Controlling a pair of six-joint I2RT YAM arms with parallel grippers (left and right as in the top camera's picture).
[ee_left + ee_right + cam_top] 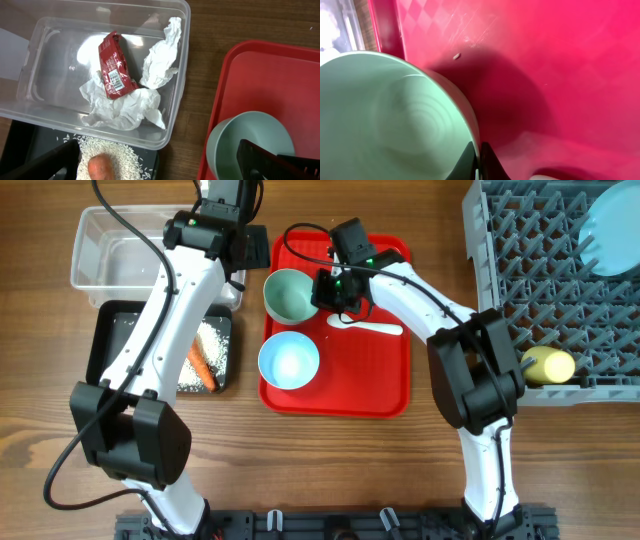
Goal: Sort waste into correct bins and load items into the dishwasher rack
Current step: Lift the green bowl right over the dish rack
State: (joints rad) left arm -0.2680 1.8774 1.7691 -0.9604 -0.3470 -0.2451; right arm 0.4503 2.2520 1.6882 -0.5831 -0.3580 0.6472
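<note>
Got the right arm folded at the elbow beside the dishwasher rack (520, 270), then stretched toward 10 o'clock over the red tray (385, 380). Got the right gripper (479, 162) pinched tight on the rim of the mint-green bowl (288, 295), biting at the bowl's 3 o'clock side. Got the left arm running up from 7 o'clock, with the left gripper (157, 150) spread wide, holding nothing, hanging over the gap between clear tub (30, 65) and tray.

Counting now: two bowls (the mint-green one plus the light blue bowl (289, 360) at the tray's 7 o'clock), one white spoon (372, 328), two tubs. In the rack, seeing one pale blue plate (610, 230) at 1 o'clock and one yellow cup (548, 365) at the 7 o'clock corner. Spotting one red wrapper (114, 67) and crumpled napkin (160, 60) in the clear tub, one carrot (202, 368) plus rice (215, 340) in the black tub (103, 330).
</note>
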